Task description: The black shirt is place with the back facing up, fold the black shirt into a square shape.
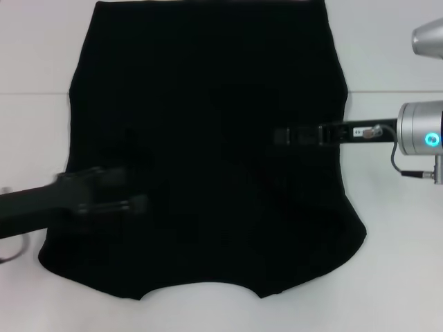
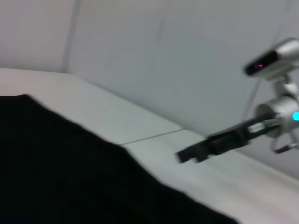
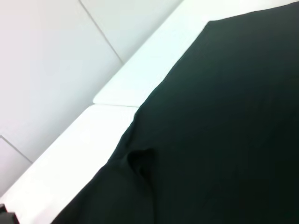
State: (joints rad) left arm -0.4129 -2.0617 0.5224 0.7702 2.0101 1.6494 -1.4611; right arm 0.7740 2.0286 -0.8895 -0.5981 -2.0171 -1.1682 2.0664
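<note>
Black shirt (image 1: 208,152): sleeves appear folded in; no square yet (crosswise folds remain).
Left gripper (image 1: 135,200): over shirt, fingers open.
Right gripper (image 1: 280,135): over shirt, finger state unclear.

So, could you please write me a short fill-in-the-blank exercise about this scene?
1. The cloth spread on the white table is a ____ shirt.
2. The right gripper reaches over the shirt from the robot's ____ side.
3. The left gripper is over the shirt's ____ half.
4. No white ____ shows on the shirt.

Answers: black; right; left; lettering
</note>
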